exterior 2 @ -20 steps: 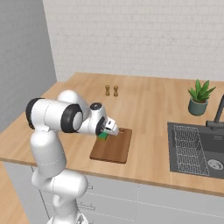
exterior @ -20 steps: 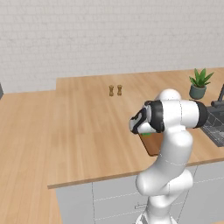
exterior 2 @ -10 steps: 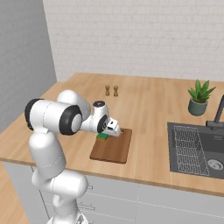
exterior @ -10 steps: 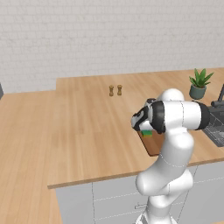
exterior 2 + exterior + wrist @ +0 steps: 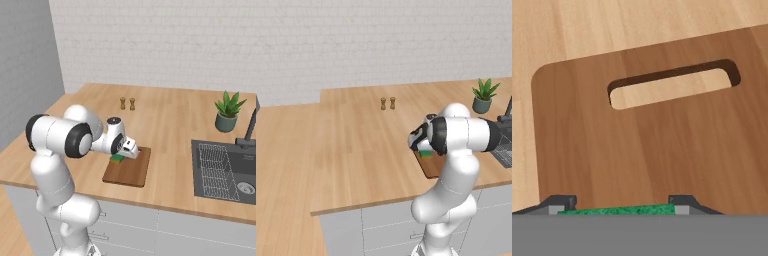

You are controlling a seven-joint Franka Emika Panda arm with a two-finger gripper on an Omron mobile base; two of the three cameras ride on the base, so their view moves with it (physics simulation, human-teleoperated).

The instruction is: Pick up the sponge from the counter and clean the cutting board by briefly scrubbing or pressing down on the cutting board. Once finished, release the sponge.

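Since the earlier frame little has been shifted: the sponge (image 5: 616, 210), pinched by the jaws, is kept on the cutting board (image 5: 662, 150), so release is called for once scrubbing is judged done

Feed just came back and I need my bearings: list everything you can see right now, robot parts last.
cutting board: one, dark reddish-brown, near the counter's front edge
sponge: one, green, between the fingers, over the board
shakers: two, small, brown, toward the wall
plant: one, green in a grey pot, behind the sink
sink: one, dark grey, right end, with a tap
counter: one, light wood
gripper: one, shut on the sponge
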